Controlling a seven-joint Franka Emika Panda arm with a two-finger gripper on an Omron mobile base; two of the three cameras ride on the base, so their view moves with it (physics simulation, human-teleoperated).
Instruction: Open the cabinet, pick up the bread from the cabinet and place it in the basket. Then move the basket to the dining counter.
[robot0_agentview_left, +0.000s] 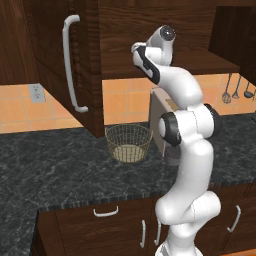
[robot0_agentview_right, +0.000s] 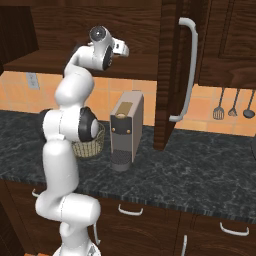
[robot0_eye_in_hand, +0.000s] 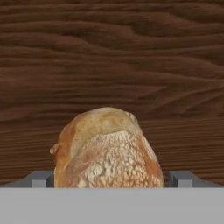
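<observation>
The dark wood cabinet (robot0_agentview_left: 50, 60) stands with both doors swung wide, each with a long silver bar handle (robot0_agentview_right: 187, 70). My arm reaches up into its open shelf (robot0_agentview_left: 200, 62). In the hand view the golden-brown bread (robot0_eye_in_hand: 109, 148) lies on the shelf boards, very close, with the cabinet's back wall behind it. My gripper (robot0_eye_in_hand: 111, 179) is open, one fingertip (robot0_eye_in_hand: 43, 178) on each side of the loaf. The tan wire basket (robot0_agentview_left: 129, 142) stands empty on the black granite counter below the cabinet, partly behind my arm in the right base view (robot0_agentview_right: 95, 142). The dining counter is out of view.
A beige and grey coffee machine (robot0_agentview_right: 125, 130) stands on the black counter (robot0_agentview_left: 60, 170) just right of the basket. Kitchen utensils (robot0_agentview_right: 232, 107) hang on the tiled wall to the right. Low cabinets with short curved handles (robot0_agentview_left: 106, 212) sit under the counter.
</observation>
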